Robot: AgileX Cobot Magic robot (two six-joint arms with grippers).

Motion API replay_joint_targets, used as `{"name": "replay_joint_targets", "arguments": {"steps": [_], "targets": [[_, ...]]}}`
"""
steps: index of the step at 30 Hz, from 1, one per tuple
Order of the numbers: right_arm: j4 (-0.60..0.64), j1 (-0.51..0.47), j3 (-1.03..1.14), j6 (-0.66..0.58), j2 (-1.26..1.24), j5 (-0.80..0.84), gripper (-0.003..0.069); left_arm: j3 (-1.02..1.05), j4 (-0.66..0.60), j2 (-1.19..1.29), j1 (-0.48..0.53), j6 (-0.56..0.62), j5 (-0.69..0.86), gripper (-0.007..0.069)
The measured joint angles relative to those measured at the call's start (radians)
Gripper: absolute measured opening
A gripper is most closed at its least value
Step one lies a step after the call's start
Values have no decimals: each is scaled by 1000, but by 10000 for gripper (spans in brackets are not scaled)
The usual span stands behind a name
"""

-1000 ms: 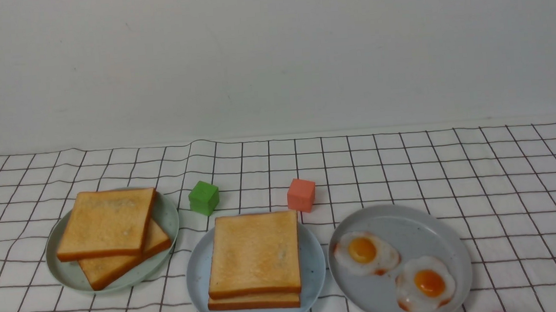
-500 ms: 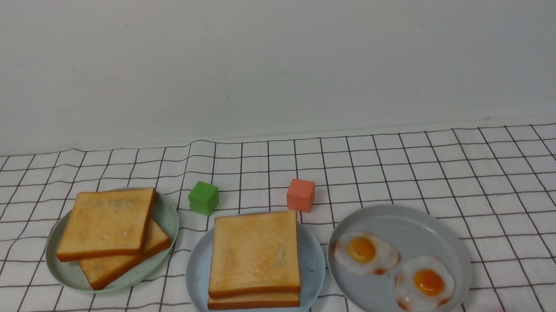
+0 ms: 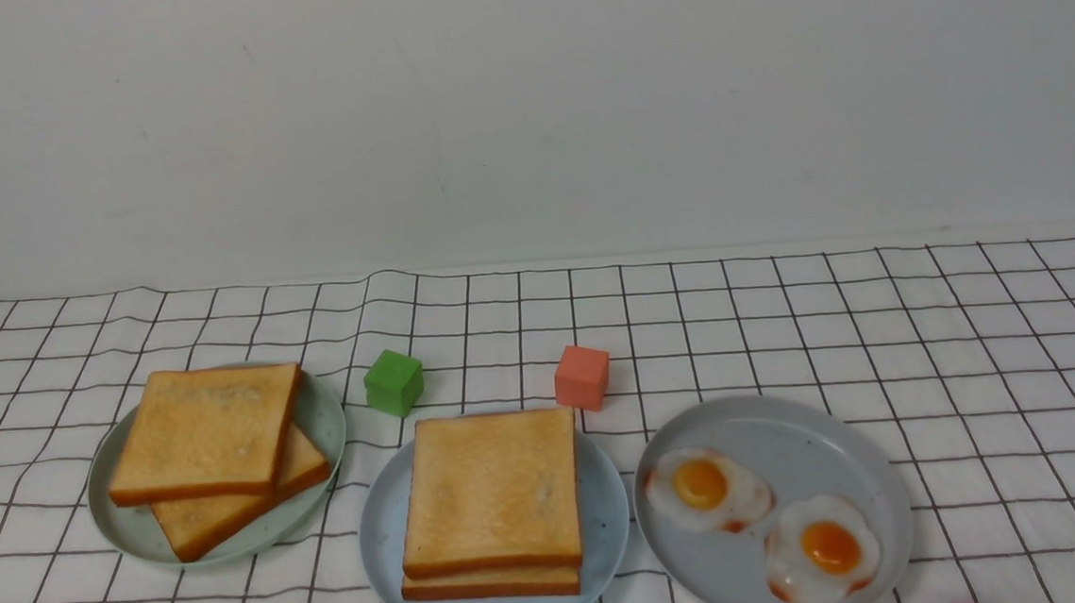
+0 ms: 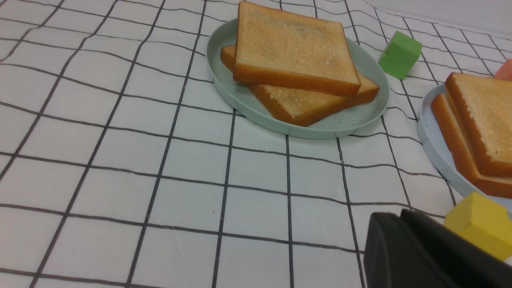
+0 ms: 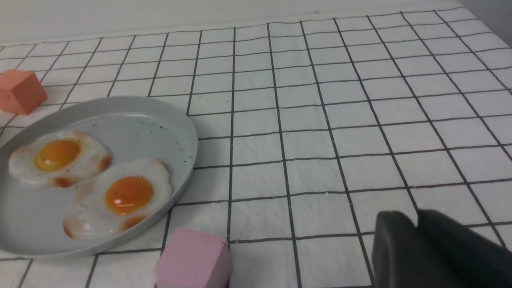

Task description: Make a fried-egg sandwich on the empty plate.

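Two square toast slices point(image 3: 492, 489) lie stacked on the light blue plate point(image 3: 379, 540) at the front centre; no egg shows between them. The stack also shows in the left wrist view point(image 4: 484, 116). Neither gripper shows in the front view. My left gripper point(image 4: 400, 214) is shut and empty, low over the cloth beside a yellow cube point(image 4: 480, 222), near the blue plate's edge point(image 4: 430, 140). My right gripper point(image 5: 416, 216) is part open and empty over bare cloth, well apart from the grey plate point(image 5: 176, 120).
A pale green plate point(image 3: 128, 533) at the left holds two loose toast slices point(image 3: 206, 429). The grey speckled plate point(image 3: 793, 435) at the right holds two fried eggs point(image 3: 707, 488). A green cube point(image 3: 394, 381), an orange cube point(image 3: 582, 376) and a pink cube point(image 5: 194, 260) lie on the checked cloth.
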Motion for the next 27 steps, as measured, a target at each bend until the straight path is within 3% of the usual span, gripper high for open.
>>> {"name": "replay_joint_targets", "arguments": {"steps": [27], "targets": [[-3,-1,0,0,0,0,131,0,0,0,0,0,0,46]]}}
